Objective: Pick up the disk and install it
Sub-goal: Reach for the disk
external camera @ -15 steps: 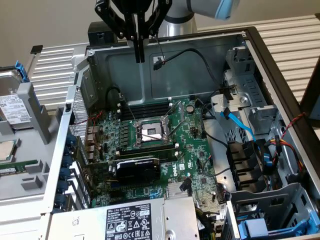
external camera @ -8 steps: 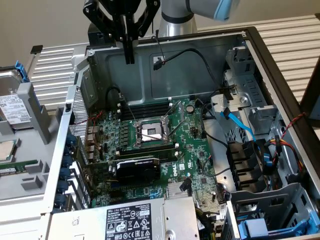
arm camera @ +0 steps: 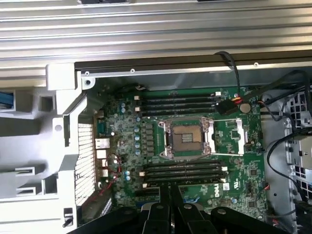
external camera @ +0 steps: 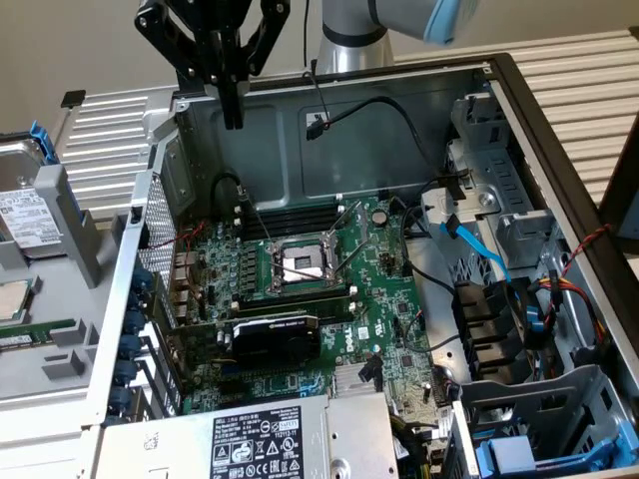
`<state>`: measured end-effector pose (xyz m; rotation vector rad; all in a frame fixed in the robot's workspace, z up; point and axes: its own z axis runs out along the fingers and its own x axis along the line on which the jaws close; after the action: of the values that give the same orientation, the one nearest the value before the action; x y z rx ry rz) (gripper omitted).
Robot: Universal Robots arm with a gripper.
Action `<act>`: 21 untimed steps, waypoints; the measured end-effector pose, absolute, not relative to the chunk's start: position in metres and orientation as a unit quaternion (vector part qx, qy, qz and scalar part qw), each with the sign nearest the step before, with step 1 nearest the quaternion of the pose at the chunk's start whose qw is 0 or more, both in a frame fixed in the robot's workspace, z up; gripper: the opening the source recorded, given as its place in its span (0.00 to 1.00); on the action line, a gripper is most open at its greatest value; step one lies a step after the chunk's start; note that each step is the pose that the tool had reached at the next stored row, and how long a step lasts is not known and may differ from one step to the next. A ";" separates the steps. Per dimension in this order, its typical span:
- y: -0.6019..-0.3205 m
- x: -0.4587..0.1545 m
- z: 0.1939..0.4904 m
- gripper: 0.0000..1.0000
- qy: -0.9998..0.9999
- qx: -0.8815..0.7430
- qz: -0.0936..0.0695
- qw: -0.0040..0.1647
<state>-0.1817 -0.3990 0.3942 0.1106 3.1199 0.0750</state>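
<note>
Gripper [external camera: 233,118] is pinched down narrow with nothing in it, hanging over the open case [external camera: 280,165] near its far wall. On the wrist cam the closed tips [arm camera: 170,190] sit above the motherboard [arm camera: 195,122], not far from the bare CPU socket [arm camera: 187,139]. The disk [external camera: 22,205] is outside the case at the exterior view's left, on a gray rack [external camera: 70,225], well apart from the gripper. It looks propped up on edge, but it's cut off there, so not sure.
</note>
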 end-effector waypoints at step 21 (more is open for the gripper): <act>-0.399 -0.219 0.394 0.15 0.999 0.037 0.024 0.004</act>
<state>-0.2185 -0.3990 0.3942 0.1154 3.1302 0.0745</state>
